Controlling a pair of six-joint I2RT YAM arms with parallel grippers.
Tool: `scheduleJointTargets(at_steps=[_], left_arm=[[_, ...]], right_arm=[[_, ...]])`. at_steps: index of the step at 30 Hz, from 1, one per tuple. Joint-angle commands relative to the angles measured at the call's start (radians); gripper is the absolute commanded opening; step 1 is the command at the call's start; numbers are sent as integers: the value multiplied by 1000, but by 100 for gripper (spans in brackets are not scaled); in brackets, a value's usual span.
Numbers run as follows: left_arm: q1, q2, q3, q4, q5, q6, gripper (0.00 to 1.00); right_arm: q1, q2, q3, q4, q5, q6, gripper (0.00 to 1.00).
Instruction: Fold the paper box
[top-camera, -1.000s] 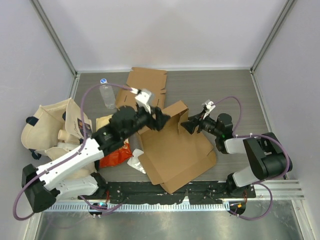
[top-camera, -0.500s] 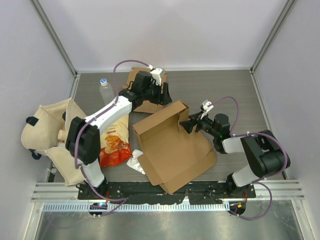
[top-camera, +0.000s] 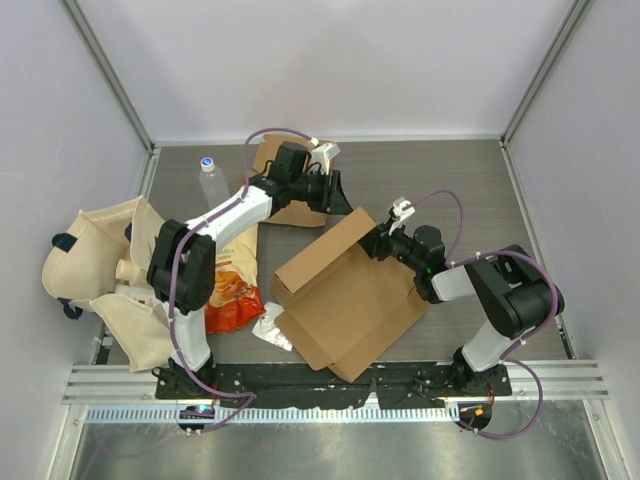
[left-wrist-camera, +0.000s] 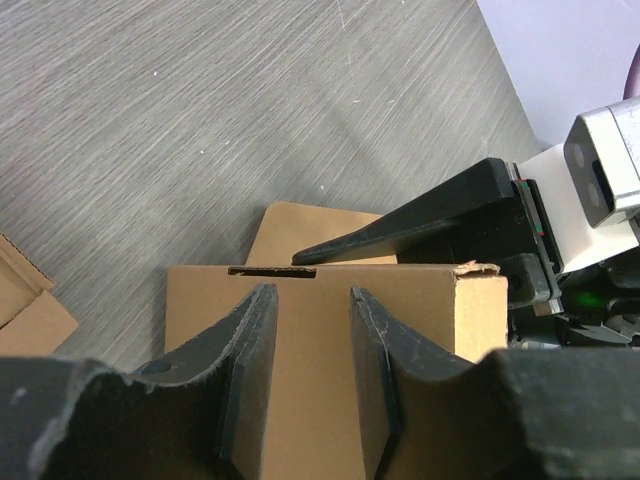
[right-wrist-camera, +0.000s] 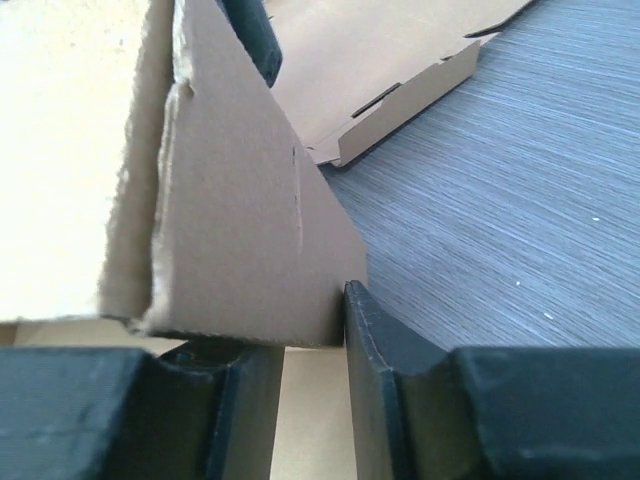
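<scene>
The paper box (top-camera: 350, 300) is brown cardboard, partly raised, in the middle of the table. My left gripper (top-camera: 338, 195) reaches over from the far side. In the left wrist view it (left-wrist-camera: 312, 292) stands open above a slotted box panel (left-wrist-camera: 425, 310), with nothing between its fingers. My right gripper (top-camera: 374, 240) is at the box's far right corner. In the right wrist view it (right-wrist-camera: 312, 340) is narrowly open, and a raised flap (right-wrist-camera: 240, 230) rests against its fingertips, hiding the left tip. One black right finger (left-wrist-camera: 420, 215) shows just beyond the panel in the left wrist view.
A second flat cardboard sheet (top-camera: 290, 165) lies at the back under my left arm. A water bottle (top-camera: 213, 185) stands at the back left. An orange snack bag (top-camera: 232, 290), a white wrapper (top-camera: 270, 328) and a cream tote bag (top-camera: 100, 265) lie left of the box.
My left arm came down and turned at the box's far side. The right gripper moved in to the box's corner. Both grippers' jaws narrowed and the raised wall leaned lower.
</scene>
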Motion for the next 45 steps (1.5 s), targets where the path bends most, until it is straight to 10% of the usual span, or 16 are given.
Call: scheduleJointTargets(at_steps=[1, 8, 12, 16, 28, 34, 41, 45], left_arm=[[-5, 26, 18, 28, 48, -20, 38], [-4, 87, 77, -13, 60, -17, 35], [-2, 104, 73, -12, 65, -11, 34], [-1, 123, 59, 33, 98, -51, 33], [-37, 172, 29, 194, 166, -187, 29], [-39, 141, 41, 147, 91, -162, 35], [-5, -16, 101, 13, -213, -79, 51], [-4, -182, 35, -3, -405, -45, 60]], right_arm=[[50, 4, 30, 115, 142, -18, 31], [89, 51, 19, 267, 302, -45, 41], [102, 74, 62, 256, 341, -25, 26], [196, 73, 99, 143, 626, -93, 1], [455, 251, 204, 190, 1407, -458, 1], [452, 172, 133, 177, 1353, -426, 2], [379, -32, -5, -15, 1193, -299, 45], [334, -116, 33, -208, 1193, -185, 39]])
